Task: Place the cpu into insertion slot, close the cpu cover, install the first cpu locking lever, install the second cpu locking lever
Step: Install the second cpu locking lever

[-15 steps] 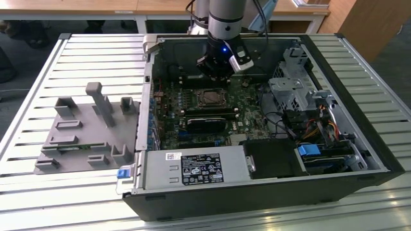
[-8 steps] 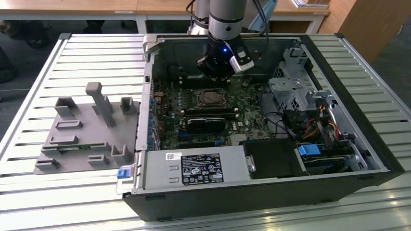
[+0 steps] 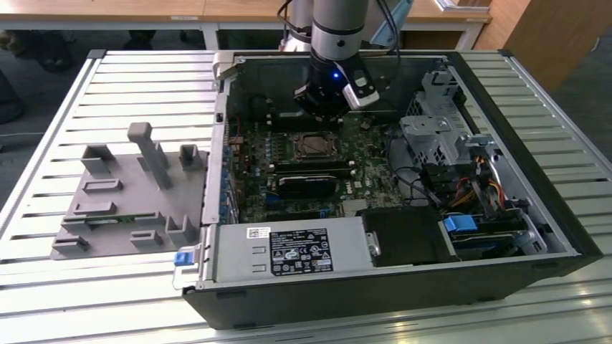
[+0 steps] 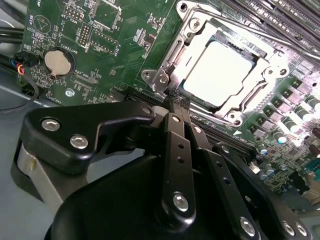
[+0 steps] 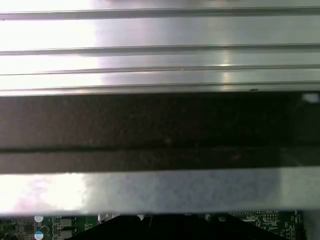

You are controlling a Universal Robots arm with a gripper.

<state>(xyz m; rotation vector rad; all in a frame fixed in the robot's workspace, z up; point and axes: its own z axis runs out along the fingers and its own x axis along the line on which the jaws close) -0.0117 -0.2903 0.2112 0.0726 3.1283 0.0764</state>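
Note:
The cpu (image 4: pixel 220 72) lies flat in the insertion slot (image 4: pixel 169 54), its pale face showing through the window of the cpu cover (image 4: pixel 272 67), which rests down over it. A thin metal lever rod (image 4: pixel 260 35) runs along the slot's far side. In the second wrist view my gripper (image 4: pixel 175 98) has its black fingers (image 4: pixel 172 131) pressed together, tips at the slot's near corner by a silver hinge bracket (image 4: pixel 159 80). In the exterior view the gripper (image 3: pixel 323 118) hangs just behind the slot (image 3: pixel 314 145) inside the open computer case.
Long black memory slots (image 4: pixel 280 12) and a coin battery (image 4: pixel 59 61) flank the slot. The case walls (image 3: pixel 225 93), a drive cage (image 3: pixel 435 136) and the power supply (image 3: pixel 287 251) hem the board in. A grey fixture tray (image 3: pixel 134 193) sits on the slatted table.

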